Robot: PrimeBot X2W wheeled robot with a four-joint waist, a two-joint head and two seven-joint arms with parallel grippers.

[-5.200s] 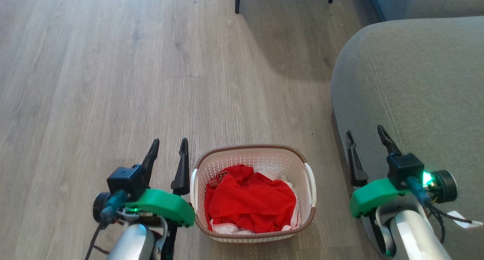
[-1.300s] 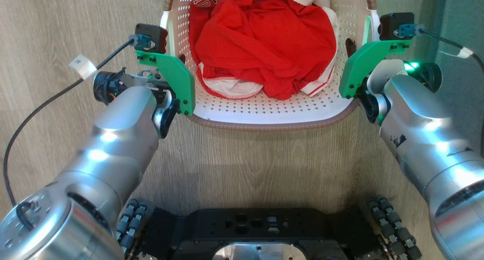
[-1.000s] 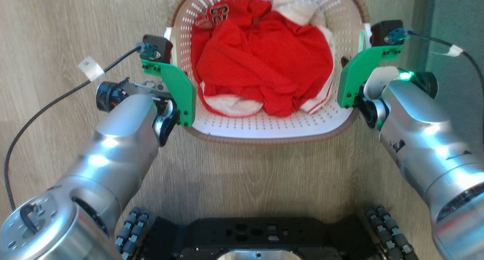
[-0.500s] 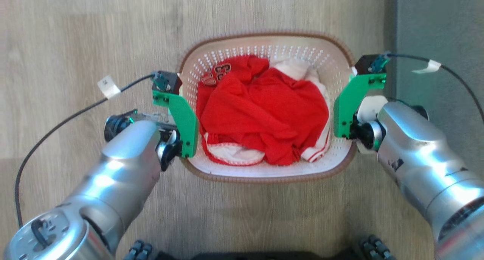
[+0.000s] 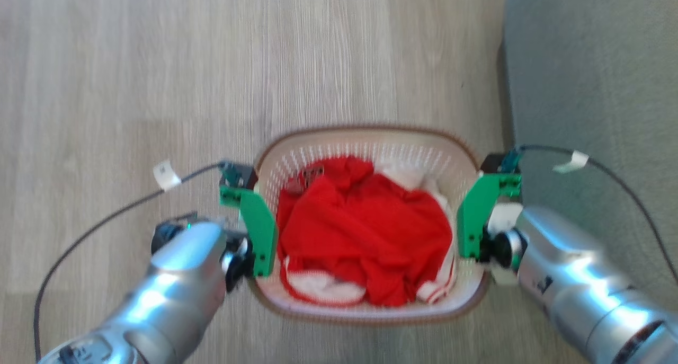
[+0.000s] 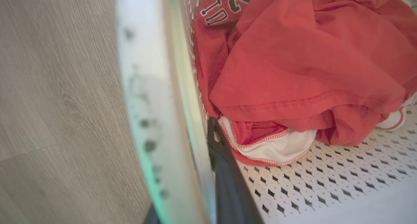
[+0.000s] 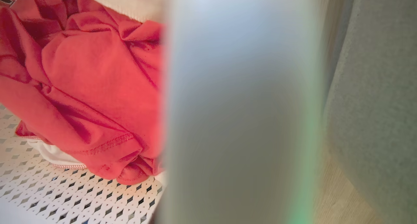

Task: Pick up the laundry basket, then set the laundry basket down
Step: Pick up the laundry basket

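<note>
The left gripper is closed on the left side wall of the small cream-white plastic laundry basket, the one with little holes in its walls and a brown woven-look rim. One long dark finger lies inside against the wall and the other just peeks out on the outer side, so the wall is pinched between them. The right gripper sits at the right side wall. That wall is a pale blur right up close to its camera, so I cannot tell if this gripper is closed or not. I think there is one arm on each side to keep the basket level, so the heap of red and white clothes inside does not tip out. The basket is between the two arms, over the pale wooden floor and just beside the big grey soft sofa on the right. The view from above is blurry, so I cannot say if it is off the floor yet.
</note>
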